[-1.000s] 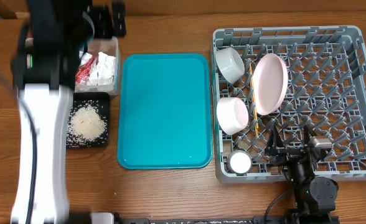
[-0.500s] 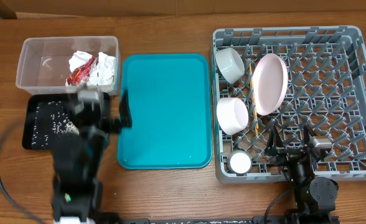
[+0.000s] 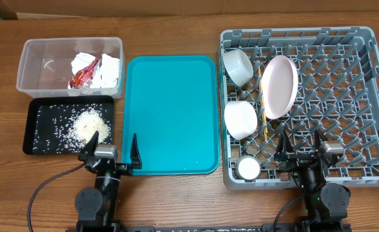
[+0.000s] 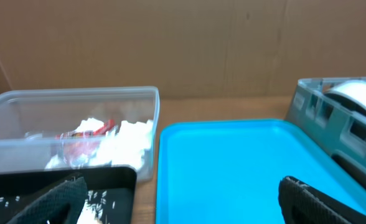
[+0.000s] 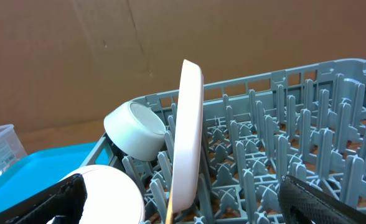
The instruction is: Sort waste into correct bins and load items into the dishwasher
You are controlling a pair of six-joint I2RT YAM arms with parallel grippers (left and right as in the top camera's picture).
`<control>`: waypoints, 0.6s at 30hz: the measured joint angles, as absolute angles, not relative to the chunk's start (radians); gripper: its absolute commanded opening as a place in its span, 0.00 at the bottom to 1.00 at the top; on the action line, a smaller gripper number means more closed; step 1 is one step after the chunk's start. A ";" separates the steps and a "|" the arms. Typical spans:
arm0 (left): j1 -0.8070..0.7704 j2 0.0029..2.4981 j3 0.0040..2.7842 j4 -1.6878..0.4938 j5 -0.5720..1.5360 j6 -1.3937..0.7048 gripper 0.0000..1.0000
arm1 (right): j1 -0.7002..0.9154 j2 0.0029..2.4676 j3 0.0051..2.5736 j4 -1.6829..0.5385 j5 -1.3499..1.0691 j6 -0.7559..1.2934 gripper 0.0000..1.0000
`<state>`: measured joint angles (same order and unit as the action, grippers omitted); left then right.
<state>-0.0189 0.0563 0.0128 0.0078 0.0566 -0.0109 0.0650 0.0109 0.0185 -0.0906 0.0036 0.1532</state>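
The clear tub (image 3: 35, 64) at the back left holds the red-and-white wrapper (image 3: 83, 76) and crumpled white paper (image 3: 107, 71); both show in the left wrist view (image 4: 89, 134). The black tray (image 3: 38, 138) holds loose rice (image 3: 89, 125). The grey dish rack (image 3: 370, 96) holds two white bowls (image 3: 238, 64) (image 3: 241, 119), a pinkish plate (image 3: 280, 86) on edge, chopsticks (image 3: 263, 106) and a small cup (image 3: 248, 168). My left gripper (image 3: 112, 153) is open and empty at the table's front, by the tray corners. My right gripper (image 3: 302, 149) is open and empty over the rack's front edge.
A large teal serving tray (image 3: 170, 116) lies between the bins and the rack; it fills the lower right of the left wrist view (image 4: 233, 168). A cardboard wall stands behind the table. The rack's pegs (image 5: 282, 162) stand ahead of the right gripper.
The left arm has drawn back from over the clear tub to the table's front edge, uncovering the tub and the black tray. The right arm has not moved.
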 measured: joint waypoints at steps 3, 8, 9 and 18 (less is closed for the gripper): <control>-0.019 0.020 0.010 -0.063 0.055 0.008 1.00 | 0.065 0.011 0.019 -0.091 0.004 0.153 1.00; -0.019 0.017 0.009 -0.075 0.048 0.023 1.00 | 0.065 0.011 0.019 -0.091 0.003 0.153 1.00; -0.019 0.017 0.009 -0.075 0.048 0.026 1.00 | 0.065 0.011 0.019 -0.090 0.004 0.153 1.00; -0.019 0.017 0.009 -0.075 0.048 0.030 1.00 | 0.065 0.011 0.019 -0.090 0.004 0.153 1.00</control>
<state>-0.0189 0.0170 0.0093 -0.0746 0.0479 0.0296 0.0650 0.0109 0.0185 -0.0898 0.0036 0.1532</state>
